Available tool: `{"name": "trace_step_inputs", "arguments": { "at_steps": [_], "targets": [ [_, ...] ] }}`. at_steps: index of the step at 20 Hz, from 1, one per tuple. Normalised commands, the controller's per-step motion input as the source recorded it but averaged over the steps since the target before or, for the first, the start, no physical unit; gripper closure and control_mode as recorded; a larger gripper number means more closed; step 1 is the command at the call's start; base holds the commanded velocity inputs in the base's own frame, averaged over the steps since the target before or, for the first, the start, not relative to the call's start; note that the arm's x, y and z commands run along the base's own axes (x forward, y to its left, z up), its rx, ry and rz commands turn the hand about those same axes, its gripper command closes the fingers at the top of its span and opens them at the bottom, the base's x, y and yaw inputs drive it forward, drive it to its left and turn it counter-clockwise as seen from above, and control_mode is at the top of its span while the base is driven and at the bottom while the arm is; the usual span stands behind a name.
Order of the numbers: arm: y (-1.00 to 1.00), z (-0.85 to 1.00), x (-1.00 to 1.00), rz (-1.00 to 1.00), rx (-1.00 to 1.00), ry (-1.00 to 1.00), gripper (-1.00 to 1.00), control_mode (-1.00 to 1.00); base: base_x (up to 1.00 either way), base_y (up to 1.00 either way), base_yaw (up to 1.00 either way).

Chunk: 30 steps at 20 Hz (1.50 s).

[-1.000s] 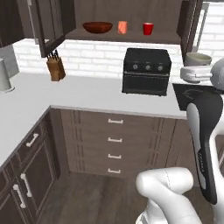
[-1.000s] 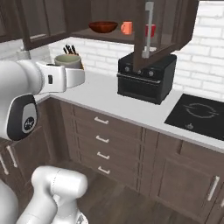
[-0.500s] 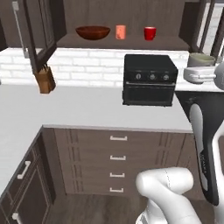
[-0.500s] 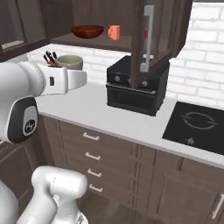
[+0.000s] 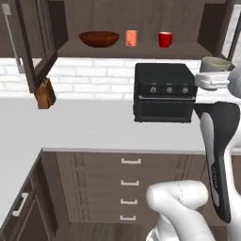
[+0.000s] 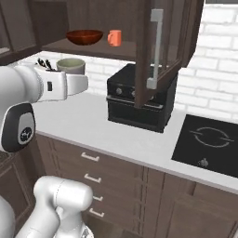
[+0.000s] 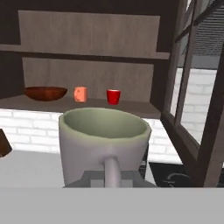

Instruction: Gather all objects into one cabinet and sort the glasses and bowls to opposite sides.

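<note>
A grey mug [image 7: 105, 142] sits right in front of the hand camera, and my gripper [image 7: 112, 178] is shut on its handle. From the base I see this mug [image 5: 215, 63] held up to the right of the cabinet [image 5: 117, 50], level with the toaster oven's top. On the cabinet's shelf stand the reddish-brown bowl [image 5: 99, 38] at the left, the orange mug [image 5: 131, 38] in the middle and the red mug [image 5: 165, 39] to its right. The hand view shows the bowl [image 7: 45, 93], orange mug and red mug [image 7: 113, 96] beyond the held mug.
A black toaster oven [image 5: 164, 92] stands on the counter [image 5: 84, 124] under the shelf. A knife block [image 5: 45, 94] is at the left. Both cabinet doors hang open, the left door [image 5: 33, 42] and the right door [image 6: 155, 51]. A hob [image 6: 209, 144] lies at the right.
The base has driven and the whole picture has shifted: the cabinet and oven now sit nearer and more central. The mug stays in the shut gripper.
</note>
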Motion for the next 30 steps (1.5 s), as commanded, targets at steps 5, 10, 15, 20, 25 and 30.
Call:
{"name": "trace_step_inputs", "arguments": {
  "at_steps": [5, 10, 15, 20, 25, 30],
  "targets": [
    [0.00, 0.00, 0.00, 0.00, 0.00, 0.00, 1.00, 1.00, 0.61, -0.23, -0.14],
    [0.00, 0.00, 0.00, 0.00, 0.00, 0.00, 1.00, 1.00, 0.49, 0.03, -0.29],
    [0.00, 0.00, 0.00, 0.00, 0.00, 0.00, 1.00, 1.00, 0.54, 0.00, -0.41],
    [0.00, 0.00, 0.00, 0.00, 0.00, 0.00, 1.00, 1.00, 0.17, 0.58, -0.23],
    [0.00, 0.00, 0.00, 0.00, 0.00, 0.00, 1.00, 1.00, 0.00, 0.83, -0.09],
    [0.00, 0.00, 0.00, 0.00, 0.00, 0.00, 1.00, 1.00, 0.75, 0.08, -0.02]
  ]
}}
